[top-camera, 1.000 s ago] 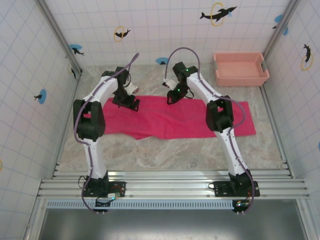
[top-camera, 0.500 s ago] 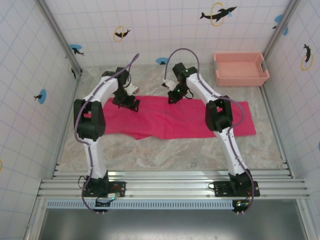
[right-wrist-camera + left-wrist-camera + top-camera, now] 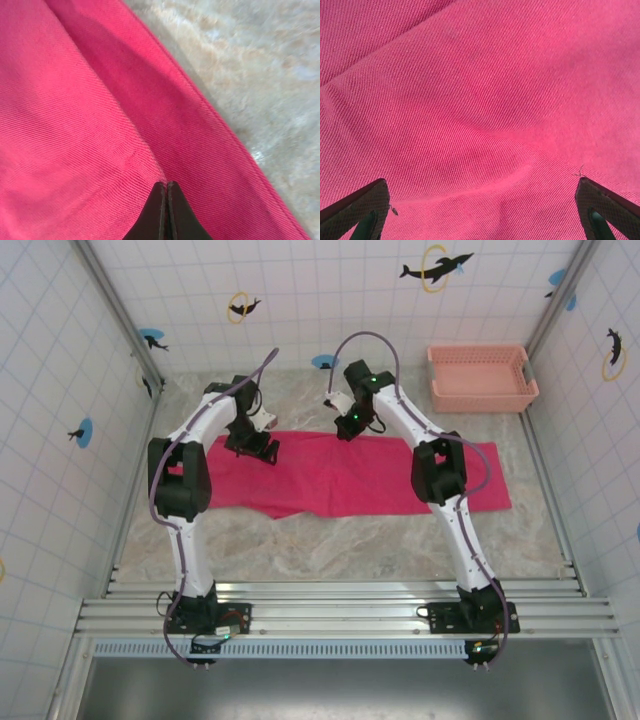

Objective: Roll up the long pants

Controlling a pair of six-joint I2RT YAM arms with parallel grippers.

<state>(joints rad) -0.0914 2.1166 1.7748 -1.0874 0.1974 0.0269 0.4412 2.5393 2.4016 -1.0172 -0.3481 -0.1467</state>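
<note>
The long pants [image 3: 350, 480] lie spread flat across the middle of the table, magenta-red and far longer than wide. My left gripper [image 3: 252, 445] hovers over their left part near the far edge. Its fingers [image 3: 360, 205] stand wide apart, the left gripper [image 3: 482, 210] open just above a soft wrinkle in the pants [image 3: 480, 100]. My right gripper [image 3: 347, 430] is at the far edge of the cloth near its middle. In the right wrist view the right gripper [image 3: 166, 184] is shut, with a ridge of the pants [image 3: 75, 125] pinched between its tips.
A salmon-pink slotted basket [image 3: 482, 377] stands at the back right, apart from the cloth. Bare marble tabletop [image 3: 260, 65] lies just beyond the pants' far hem. Tiled walls close in the left, right and back sides.
My right gripper has closed on a fold of the pants and shifted slightly toward the far side. The left arm has not moved.
</note>
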